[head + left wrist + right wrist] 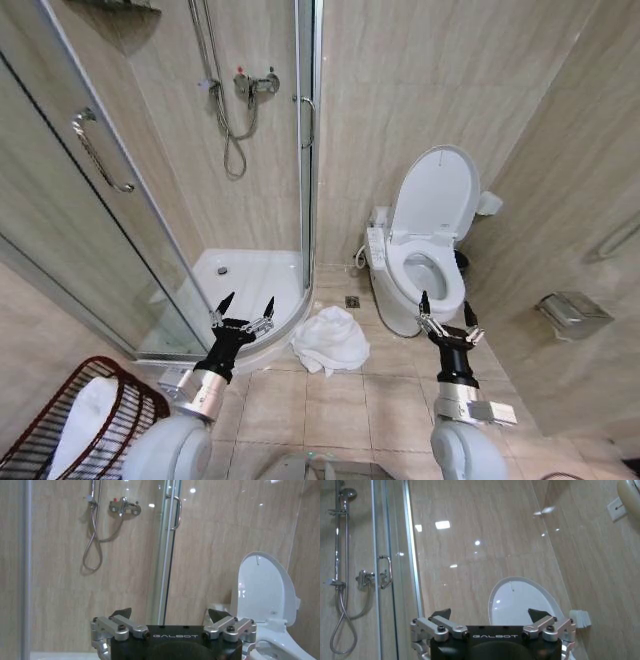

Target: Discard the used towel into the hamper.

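- Towel [330,341] lies crumpled on the floor beside the toilet [425,245].
- Left gripper [243,309] and right gripper [447,309] flank the towel, both spread, empty.
- Hamper [75,420] stands well left of the towel.

Both arms looked same: fat rounded light-grey forearm shells, silver metal wrist collar, then black body. Left claw [242,311] and right claw [445,315] had silver linkages with visible screws and pointy black fingertips [123,612]. White "GALBOT" lettering on black housing. Small white label by right wrist.
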You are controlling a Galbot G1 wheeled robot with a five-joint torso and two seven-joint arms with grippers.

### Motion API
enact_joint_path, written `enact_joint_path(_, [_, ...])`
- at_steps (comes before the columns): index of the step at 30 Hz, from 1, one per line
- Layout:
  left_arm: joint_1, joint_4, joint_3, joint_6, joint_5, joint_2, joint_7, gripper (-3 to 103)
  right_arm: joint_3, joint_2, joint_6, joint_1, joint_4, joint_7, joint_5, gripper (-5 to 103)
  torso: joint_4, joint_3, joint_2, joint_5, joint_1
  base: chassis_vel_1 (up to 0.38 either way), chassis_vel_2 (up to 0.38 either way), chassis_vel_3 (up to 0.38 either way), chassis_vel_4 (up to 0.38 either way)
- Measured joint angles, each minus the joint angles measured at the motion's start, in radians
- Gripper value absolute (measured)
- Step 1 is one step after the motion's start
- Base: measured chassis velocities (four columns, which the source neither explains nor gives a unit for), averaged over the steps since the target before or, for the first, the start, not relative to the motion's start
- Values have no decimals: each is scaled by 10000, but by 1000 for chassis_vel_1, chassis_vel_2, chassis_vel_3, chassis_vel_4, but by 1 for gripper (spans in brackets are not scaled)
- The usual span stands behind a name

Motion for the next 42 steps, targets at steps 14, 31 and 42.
enact_joint_path(14, [0,0,0,0,0,0,0,100,11,0,4,-25,-41,-87,38,100,0,-336,-581,0,-244,0,0,0,0])
enact_joint_path(31, [0,0,0,0,0,0,0,100,50,0,173,45,-213,-144,108,100,0,-768,-1329,0,-560,0,0,0,0])
enact_joint_path(42, [0,0,0,0,0,0,0,100,129,0,227,93,-327,-168,180,100,0,-1052,-1826,0,-771,-3,4,5,-2])
